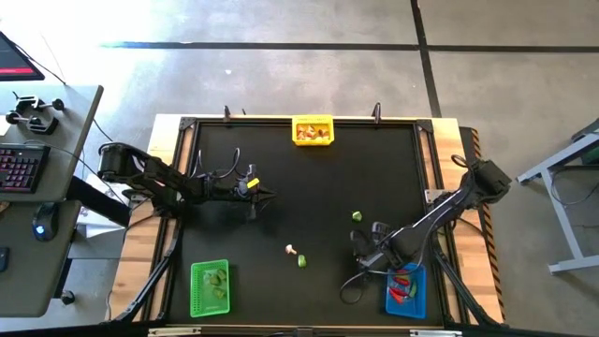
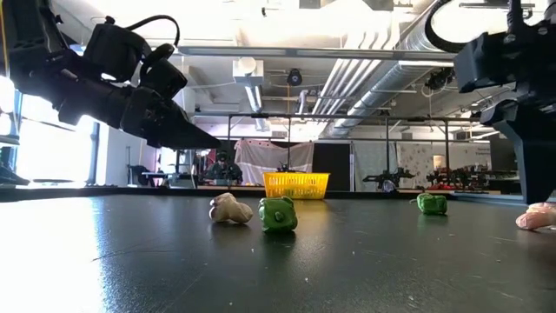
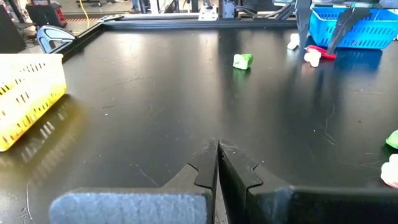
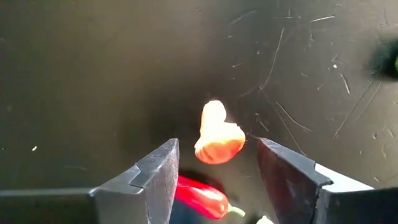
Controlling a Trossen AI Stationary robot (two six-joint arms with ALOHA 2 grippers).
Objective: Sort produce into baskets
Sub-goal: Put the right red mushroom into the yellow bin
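Note:
My right gripper (image 4: pixel 217 148) points down, open, over the table beside the blue basket (image 1: pixel 415 301), which holds red pieces. A whitish-tan piece (image 4: pixel 217 138) lies on the table below, in the gap between the fingers and apart from both. A red pepper piece (image 4: pixel 203 196) lies next to it. My left gripper (image 1: pixel 266 195) hangs shut and bare over the table's left middle. Loose on the table are a green piece (image 1: pixel 357 216), a tan piece (image 1: pixel 292 249) and another green piece (image 1: pixel 302 261). The yellow basket (image 1: pixel 313 130) holds tan pieces, and the green basket (image 1: pixel 210 287) holds green ones.
The black table has a raised frame (image 1: pixel 426 159) round its edge. The yellow basket stands at the middle of the far edge, the green one near left and the blue one near right. The right arm's cables (image 1: pixel 354 281) loop beside the blue basket. A desk with a keyboard (image 1: pixel 19 168) stands off the table's left.

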